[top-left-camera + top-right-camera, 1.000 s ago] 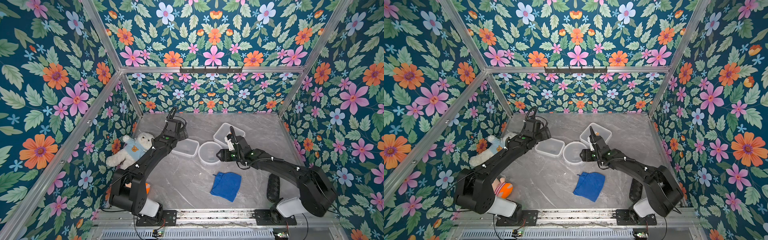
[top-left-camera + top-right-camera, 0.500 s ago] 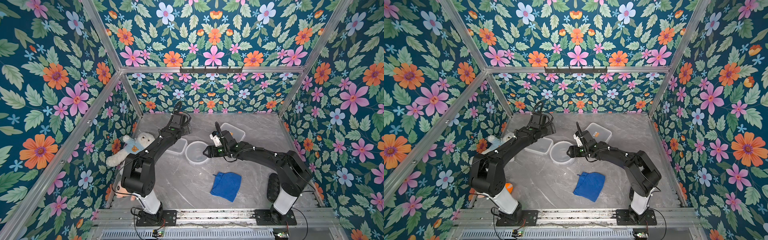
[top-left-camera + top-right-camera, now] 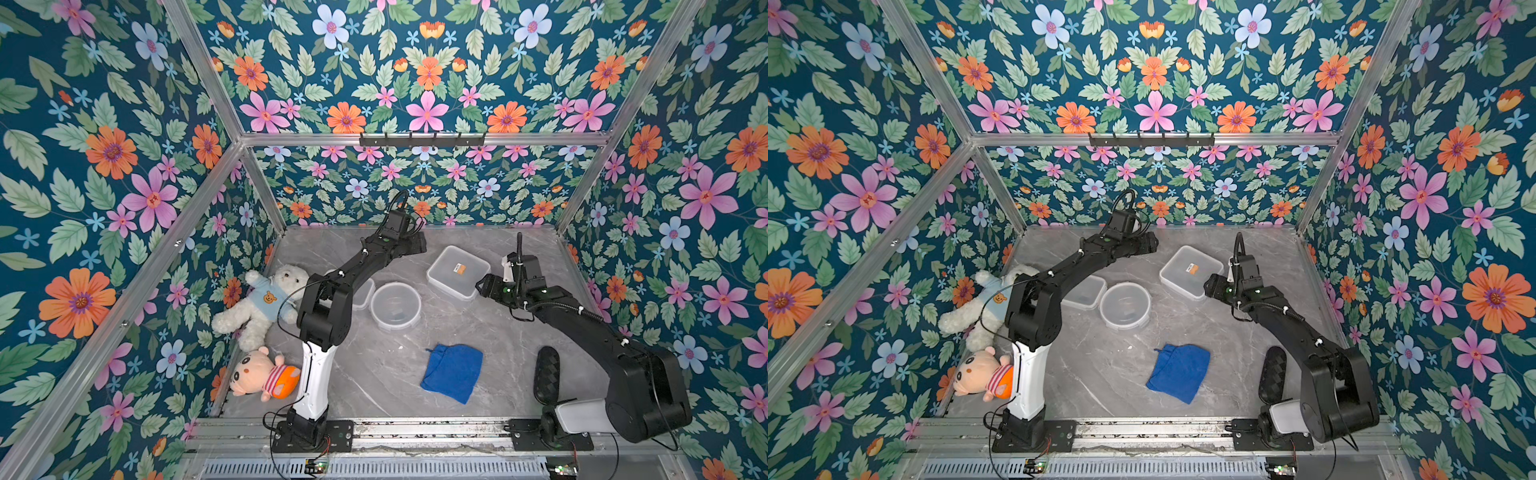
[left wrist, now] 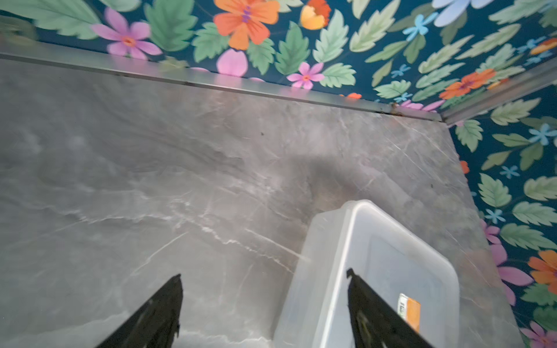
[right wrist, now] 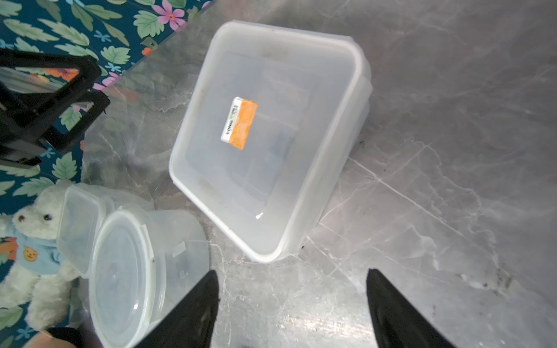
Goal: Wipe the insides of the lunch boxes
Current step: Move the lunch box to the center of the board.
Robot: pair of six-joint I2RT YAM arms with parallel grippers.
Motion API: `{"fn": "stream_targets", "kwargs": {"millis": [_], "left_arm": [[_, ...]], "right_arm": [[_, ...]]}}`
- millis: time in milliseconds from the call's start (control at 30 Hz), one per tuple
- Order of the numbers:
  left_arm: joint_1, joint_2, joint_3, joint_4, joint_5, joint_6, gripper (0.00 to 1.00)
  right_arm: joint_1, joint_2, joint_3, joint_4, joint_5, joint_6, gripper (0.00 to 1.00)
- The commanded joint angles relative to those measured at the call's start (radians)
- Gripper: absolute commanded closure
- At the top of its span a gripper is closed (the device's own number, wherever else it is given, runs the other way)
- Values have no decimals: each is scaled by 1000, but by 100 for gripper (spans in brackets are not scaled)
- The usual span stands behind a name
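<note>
The right gripper (image 5: 292,272) is hovering agape, the square lunch box (image 5: 271,168) lying just ahead (untouched). The left gripper (image 4: 264,273) is gaping empty beside it.

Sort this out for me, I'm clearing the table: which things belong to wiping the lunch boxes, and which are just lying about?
Job: large square tub, round tub, small rectangular tub, blue cloth.
Lying about: white teddy bear, striped doll, black oval object.
</note>
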Motion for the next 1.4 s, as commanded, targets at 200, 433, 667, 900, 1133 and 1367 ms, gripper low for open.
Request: {"fn": "stream_targets", "kwargs": {"millis": [200, 433, 667, 900, 1133, 1367], "left_arm": [[-18, 63, 19, 60, 122, -33, 14], [-17, 139, 93, 41, 142, -47, 15], [20, 210, 216, -8, 61, -63, 14], [71, 221, 226, -4, 50, -107, 12], [66, 119, 174, 65, 51, -113, 19], [16, 170, 190, 152, 174, -174, 27]], "right_arm": [[-82, 291, 33, 407, -355, 92, 23], [-82, 557, 203, 595, -480, 173, 27], [-91, 768, 484, 559, -509, 185, 25], [-115, 896, 699, 486, -551, 170, 18], [-142, 868, 635, 573, -587, 205, 16], [-146, 905, 541, 882, -669, 386, 25]]}}
